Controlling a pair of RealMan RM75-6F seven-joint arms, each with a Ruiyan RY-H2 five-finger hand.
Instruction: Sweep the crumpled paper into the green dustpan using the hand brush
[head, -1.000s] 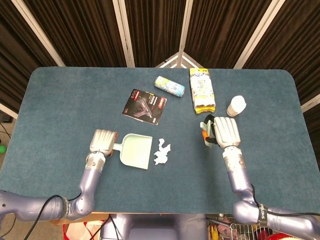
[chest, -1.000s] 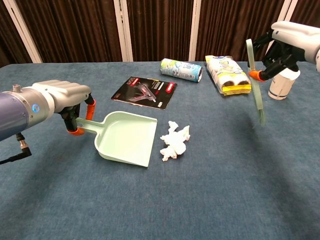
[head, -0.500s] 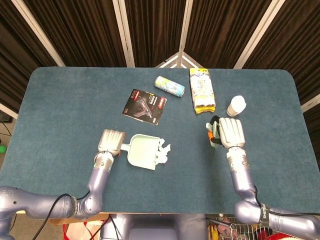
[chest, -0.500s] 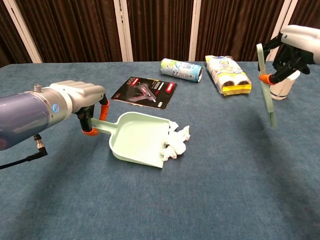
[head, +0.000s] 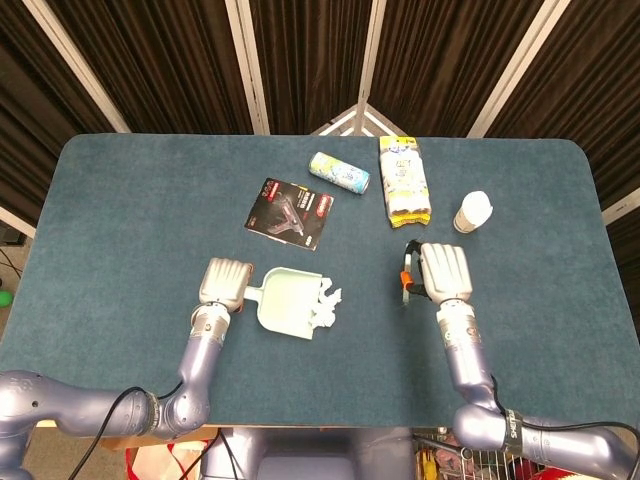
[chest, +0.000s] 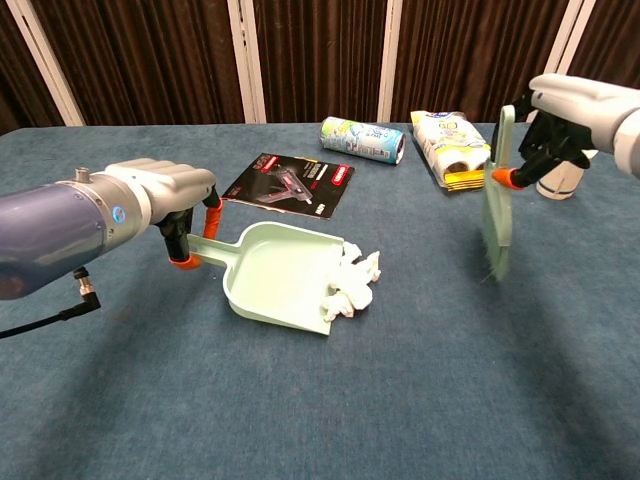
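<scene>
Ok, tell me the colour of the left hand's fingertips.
Orange, on the left hand gripping the dustpan handle; clearest in the chest view.

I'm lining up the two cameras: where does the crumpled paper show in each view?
Head view: crumpled paper sits just left of centre, at the mouth of the green dustpan.
Chest view: crumpled paper is near the middle, at the dustpan's right edge.
Shared landmark: the green dustpan, held by the left hand.
</scene>
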